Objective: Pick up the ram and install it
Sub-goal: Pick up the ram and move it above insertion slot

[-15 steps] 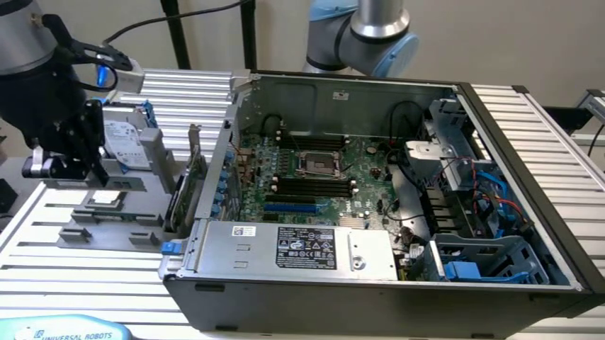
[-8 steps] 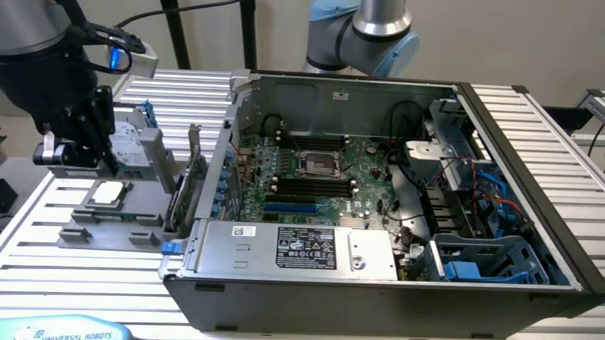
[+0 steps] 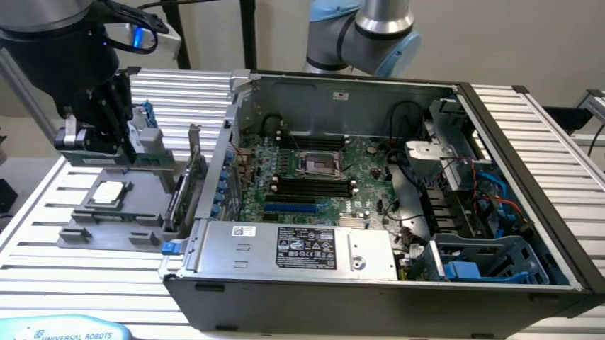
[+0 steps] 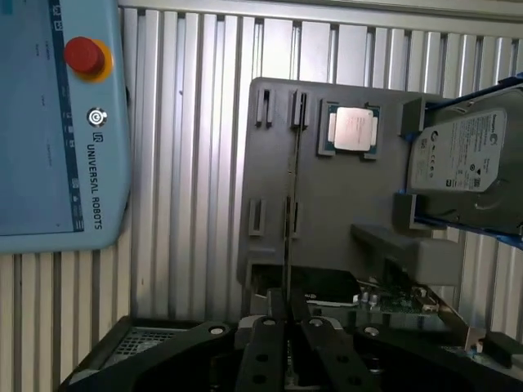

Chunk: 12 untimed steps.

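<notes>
The ram shows edge-on as a thin dark strip. It runs straight out from between the fingers of the pincer and across the narrow slots of the grey holder beneath. The pincer's fingers are drawn in close on either face of the stick and appear clamped on it. Whether its lower edge has come clear of the slots I cannot tell. On the holder, ahead of the pincer and off to one side, sits a processor chip. The silver hard drive with blue rails stands farther to that side, and a green expansion card lies just beside the pincer. The holder rests on the ribbed table, and the open computer case with its black memory slots stands well apart from the pincer. The hold looks narrow, on a long, thin board, so the stick could pivot or slip if it drags on a slot wall. A tilted stick would be likely to jam in the holder, clip the card or drive, or meet the memory slots askew.
</notes>
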Tool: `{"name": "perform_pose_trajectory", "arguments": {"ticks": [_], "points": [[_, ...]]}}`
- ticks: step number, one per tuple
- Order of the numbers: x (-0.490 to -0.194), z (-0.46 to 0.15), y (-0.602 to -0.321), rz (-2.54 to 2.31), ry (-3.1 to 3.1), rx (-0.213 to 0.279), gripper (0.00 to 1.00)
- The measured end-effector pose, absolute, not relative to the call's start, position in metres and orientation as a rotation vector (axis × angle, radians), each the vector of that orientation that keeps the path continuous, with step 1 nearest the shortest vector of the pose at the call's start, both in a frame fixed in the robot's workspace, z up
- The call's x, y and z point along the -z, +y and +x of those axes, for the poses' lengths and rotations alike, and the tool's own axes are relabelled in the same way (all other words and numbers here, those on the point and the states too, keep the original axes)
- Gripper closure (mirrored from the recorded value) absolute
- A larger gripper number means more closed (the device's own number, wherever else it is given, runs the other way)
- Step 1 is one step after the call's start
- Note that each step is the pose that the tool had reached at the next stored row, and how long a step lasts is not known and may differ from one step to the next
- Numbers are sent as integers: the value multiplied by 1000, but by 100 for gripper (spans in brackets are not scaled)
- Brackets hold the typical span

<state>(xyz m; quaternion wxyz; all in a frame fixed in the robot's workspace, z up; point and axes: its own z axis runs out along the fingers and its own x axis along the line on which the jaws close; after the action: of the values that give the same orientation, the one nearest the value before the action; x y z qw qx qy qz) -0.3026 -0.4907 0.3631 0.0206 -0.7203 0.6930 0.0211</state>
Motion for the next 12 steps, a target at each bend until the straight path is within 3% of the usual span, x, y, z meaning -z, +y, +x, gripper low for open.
{"name": "perform_pose_trajectory", "arguments": {"ticks": [12], "points": [[-387, -249, -492, -2213, 2123, -112, 86]]}}
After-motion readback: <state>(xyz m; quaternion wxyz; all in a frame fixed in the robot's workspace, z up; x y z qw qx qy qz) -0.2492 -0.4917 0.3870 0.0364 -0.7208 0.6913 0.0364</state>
